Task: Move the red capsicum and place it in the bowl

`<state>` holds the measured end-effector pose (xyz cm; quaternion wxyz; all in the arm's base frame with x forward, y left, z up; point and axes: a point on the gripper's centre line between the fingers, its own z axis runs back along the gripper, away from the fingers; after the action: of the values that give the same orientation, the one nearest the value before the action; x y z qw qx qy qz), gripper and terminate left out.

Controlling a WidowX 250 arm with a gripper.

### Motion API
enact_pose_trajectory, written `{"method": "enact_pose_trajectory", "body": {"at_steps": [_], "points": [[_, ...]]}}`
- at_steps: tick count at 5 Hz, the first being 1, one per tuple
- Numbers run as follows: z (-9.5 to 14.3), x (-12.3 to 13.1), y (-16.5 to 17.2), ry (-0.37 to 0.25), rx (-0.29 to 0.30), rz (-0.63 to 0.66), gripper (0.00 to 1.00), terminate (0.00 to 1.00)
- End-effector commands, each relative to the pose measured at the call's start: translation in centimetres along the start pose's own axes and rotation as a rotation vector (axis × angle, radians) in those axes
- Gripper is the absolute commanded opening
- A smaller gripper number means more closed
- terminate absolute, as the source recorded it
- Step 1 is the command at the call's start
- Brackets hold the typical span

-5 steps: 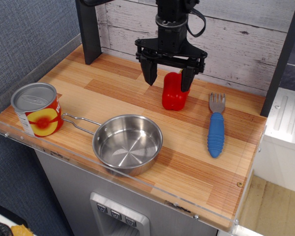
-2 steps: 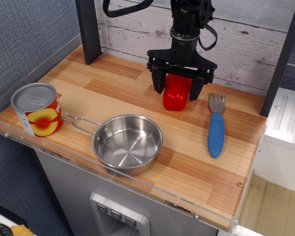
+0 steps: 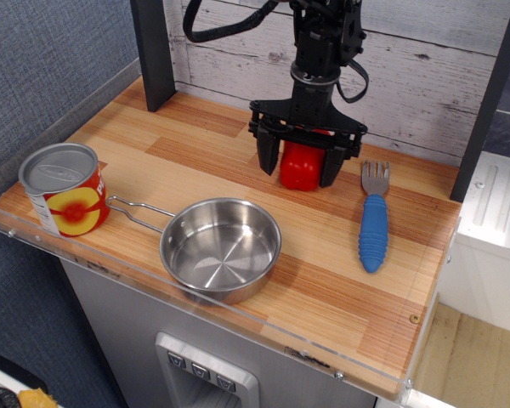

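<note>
The red capsicum (image 3: 299, 166) stands on the wooden table (image 3: 195, 161) at the back, right of centre. My gripper (image 3: 300, 168) has come down over it with one black finger on each side, jaws open and straddling the pepper; its top is hidden under the gripper body. The bowl (image 3: 221, 249), a shallow shiny steel pan with a wire loop handle (image 3: 136, 210) pointing left, sits empty near the front edge, in front and left of the capsicum.
A red-and-yellow labelled tin can (image 3: 65, 189) stands at the front left corner. A fork with a blue handle (image 3: 373, 220) lies right of the capsicum. A dark post (image 3: 153, 51) stands at the back left. A clear acrylic rim (image 3: 195, 313) edges the front.
My gripper lowered, from above the capsicum to straddling it near table level. The capsicum, bowl, can and fork have not moved.
</note>
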<state>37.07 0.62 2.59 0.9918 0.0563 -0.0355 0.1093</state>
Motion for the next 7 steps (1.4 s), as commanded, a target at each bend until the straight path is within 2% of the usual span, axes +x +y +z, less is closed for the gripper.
{"method": "enact_pose_trajectory", "body": {"at_steps": [1,2,3,4,5,6,7], "points": [[1.2,0.5,0.8,-0.053,-0.019,0.027,0.00,0.00],[1.7,0.4,1.4,-0.067,0.020,0.053,0.00,0.00],[2.5,0.3,2.2,-0.088,0.025,0.075,0.00,0.00],[3.7,-0.4,3.3,-0.075,0.018,0.107,0.00,0.00],[4.9,-1.5,4.5,-0.089,0.046,0.134,0.00,0.00],[5.9,-3.0,5.3,-0.093,0.054,0.148,0.00,0.00],[6.9,-5.2,5.5,-0.123,0.047,0.151,0.00,0.00]]}}
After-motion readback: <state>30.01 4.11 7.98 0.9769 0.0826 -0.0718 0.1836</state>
